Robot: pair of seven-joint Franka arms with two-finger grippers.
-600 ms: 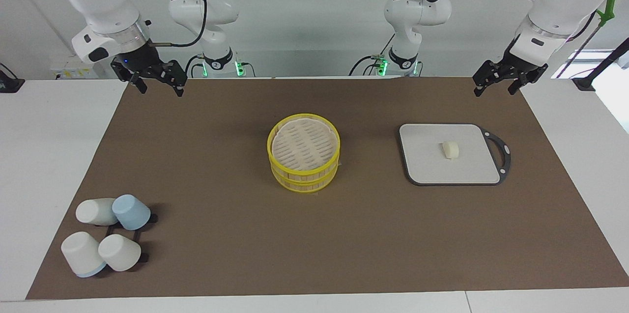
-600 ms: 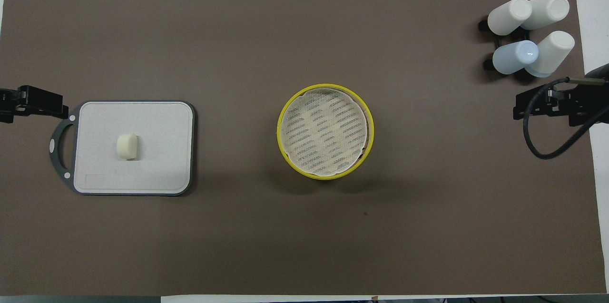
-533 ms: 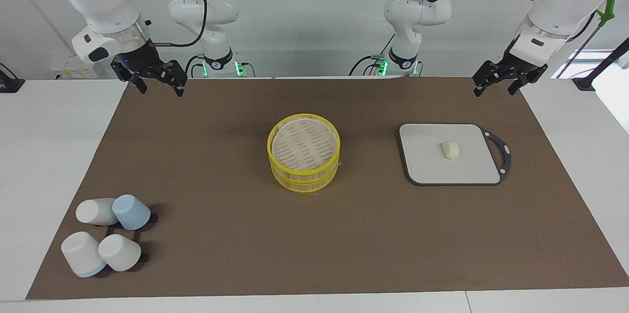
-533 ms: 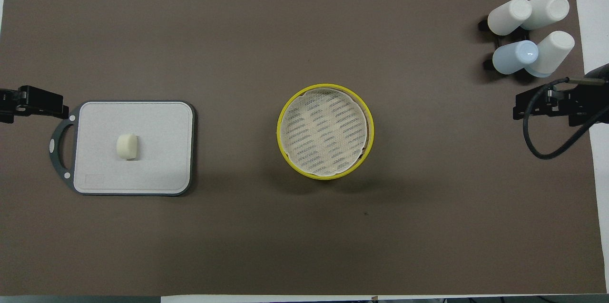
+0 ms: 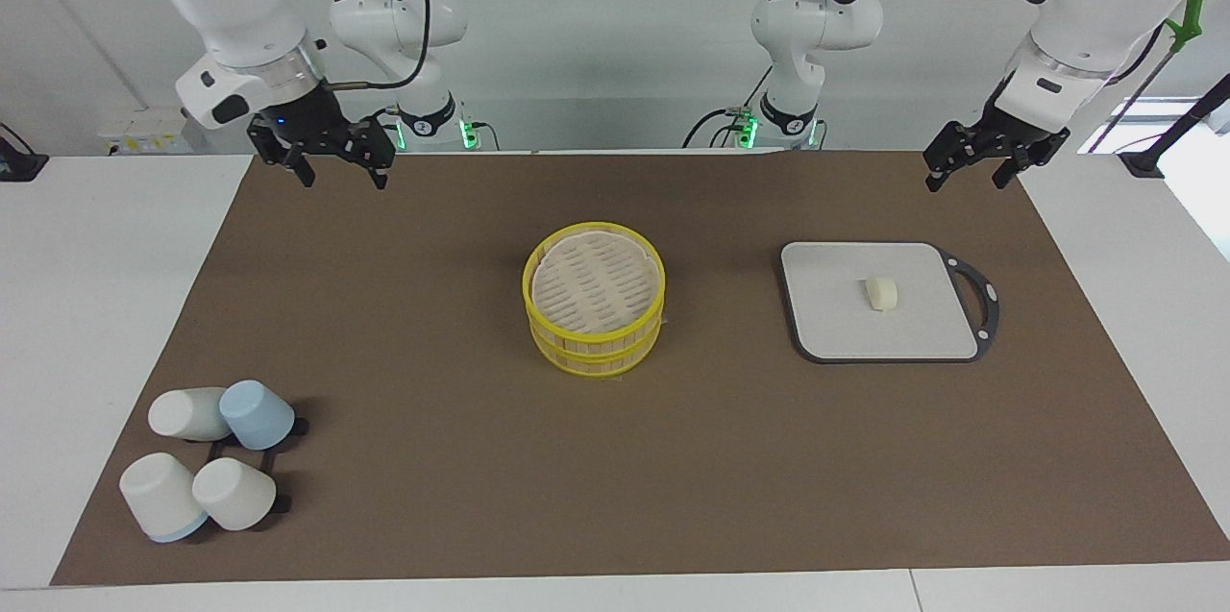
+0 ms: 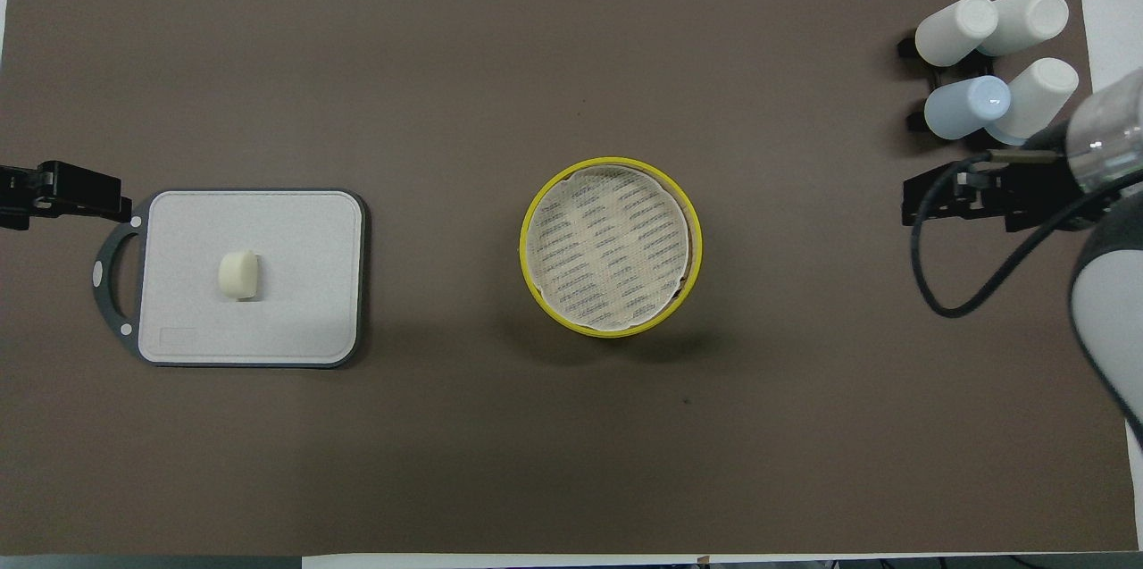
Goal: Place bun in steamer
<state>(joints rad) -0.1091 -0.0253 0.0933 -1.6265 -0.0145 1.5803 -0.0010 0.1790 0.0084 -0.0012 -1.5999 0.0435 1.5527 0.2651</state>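
Here we see the bun (image 5: 881, 293) on the cutting board (image 5: 836, 333), the lidded steamer (image 5: 594, 309) mid-surface, and the left gripper (image 5: 966, 172) and right gripper (image 5: 341, 173) raised, both with fingers spread and empty.

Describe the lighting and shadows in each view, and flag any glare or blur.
Facing view: even, soft light; the steamer and cups cast only faint shadows on the mat; bright window glare at the left arm's end. Overhead view: a soft shadow lies beside the steamer on the side nearer the robots; the bun stays sharp; the right arm's wrist looks blurred at the frame edge.
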